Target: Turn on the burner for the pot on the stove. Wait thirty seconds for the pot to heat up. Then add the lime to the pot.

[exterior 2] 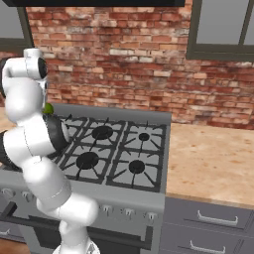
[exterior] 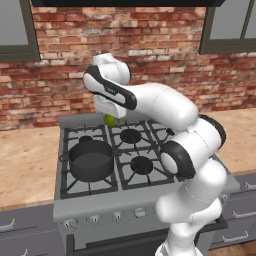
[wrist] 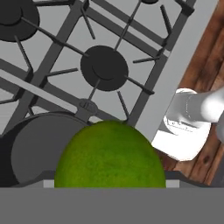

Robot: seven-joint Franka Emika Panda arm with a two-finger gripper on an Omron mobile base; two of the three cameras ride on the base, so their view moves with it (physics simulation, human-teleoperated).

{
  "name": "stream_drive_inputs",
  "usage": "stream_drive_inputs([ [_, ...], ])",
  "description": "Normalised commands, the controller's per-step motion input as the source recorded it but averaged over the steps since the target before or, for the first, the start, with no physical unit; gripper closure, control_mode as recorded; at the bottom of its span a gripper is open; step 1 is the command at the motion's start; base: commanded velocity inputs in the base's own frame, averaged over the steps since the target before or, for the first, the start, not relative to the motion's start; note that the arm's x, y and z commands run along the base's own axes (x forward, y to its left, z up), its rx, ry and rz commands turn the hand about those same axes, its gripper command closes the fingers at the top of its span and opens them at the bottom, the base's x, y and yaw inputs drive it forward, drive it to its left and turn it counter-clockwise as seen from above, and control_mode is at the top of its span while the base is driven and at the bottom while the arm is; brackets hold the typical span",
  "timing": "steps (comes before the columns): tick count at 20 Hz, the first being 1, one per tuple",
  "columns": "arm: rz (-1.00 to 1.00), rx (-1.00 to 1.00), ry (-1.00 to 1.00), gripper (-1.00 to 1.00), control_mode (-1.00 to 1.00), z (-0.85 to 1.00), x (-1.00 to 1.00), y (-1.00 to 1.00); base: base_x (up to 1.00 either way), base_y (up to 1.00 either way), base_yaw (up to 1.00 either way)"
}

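Lime: one, bright green, clamped between jaws, which stand wide around it. Pot: one, dark grey, lidless, just below and beside jaws, on front-left grate of stove. Burners: six under dark grates, one cap beyond lime in hand view. Knobs along stove front. Wooden counter either side; brick wall behind. Robot's arm blocks right burners in left base view.

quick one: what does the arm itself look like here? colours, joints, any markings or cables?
Glossy white Franka arm built of rounded, bulbous link shells, with black bands and black round caps at the joints. A black strip on the wrist link carries a small white mark, too small to read. The white boxy gripper hangs beneath the wrist. No loose cables visible.
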Motion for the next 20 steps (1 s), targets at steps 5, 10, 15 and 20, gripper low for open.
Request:
stream_drive_inputs([
  [5,0.08,0.05,0.10,1.00,-1.00,-0.19,0.27,0.07,0.00,0.00,0.00],
  [10,0.06,0.00,0.01,1.00,-1.00,-0.30,0.14,0.22,0.00,0.00,0.00],
  [15,0.03,0.00,0.01,1.00,-1.00,-0.27,0.23,0.38,0.00,0.00,0.00],
  [20,0.06,0.00,0.00,1.00,-1.00,-0.21,0.28,0.26,0.00,0.00,0.00],
])
